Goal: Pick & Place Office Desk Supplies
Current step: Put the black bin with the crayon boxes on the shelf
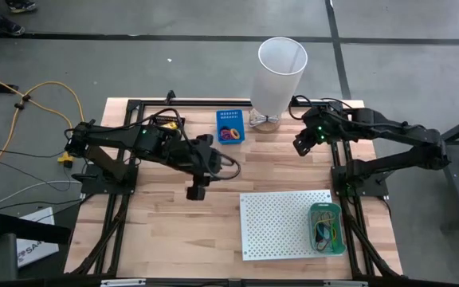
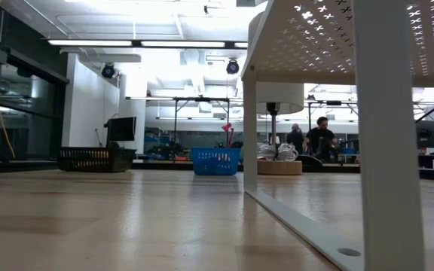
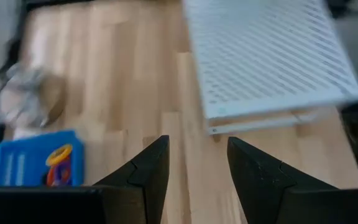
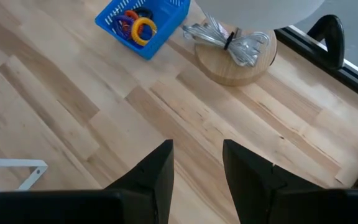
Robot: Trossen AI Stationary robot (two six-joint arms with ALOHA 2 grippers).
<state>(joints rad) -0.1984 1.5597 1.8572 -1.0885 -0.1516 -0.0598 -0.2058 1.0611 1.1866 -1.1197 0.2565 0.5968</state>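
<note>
Overhead, the light wooden slatted surface [image 1: 174, 231] is carrying a small blue plastic basket [image 1: 230, 126] near its far edge, and coloured ring-shaped loops [image 1: 229, 133] are lying inside it. Just beside the basket a lamp with a tall white tapered shade [image 1: 280, 73] is standing. A large white perforated board [image 1: 281, 225] is lying toward the near right, and on its right corner a green tray [image 1: 326, 229] is sitting with thin band-like items inside. The left tool [image 1: 195, 191] is hanging over bare wood between the basket and the board, holding nothing. The right tool [image 1: 301, 144] is hovering near the foot of the lamp, also empty.

From the low view, the blue basket [image 2: 216, 161] is showing far across the surface, and the white board's leg [image 2: 386, 143] is filling the right side. Two people are standing in the room behind.

From the left wrist view, the two dark fingers [image 3: 145, 180] are standing apart with only wood between them; the blue basket [image 3: 36, 163] with a yellow and red loop [image 3: 59, 160] and the white board [image 3: 269, 59] are lying ahead.

From the right wrist view, the fingers [image 4: 151, 177] are standing apart over bare wood. Beyond them, the blue basket [image 4: 143, 26] is holding yellow, red and dark loops [image 4: 135, 25], next to a round wooden base [image 4: 235, 59] with a bundled grey cable [image 4: 229, 38] on it.
</note>
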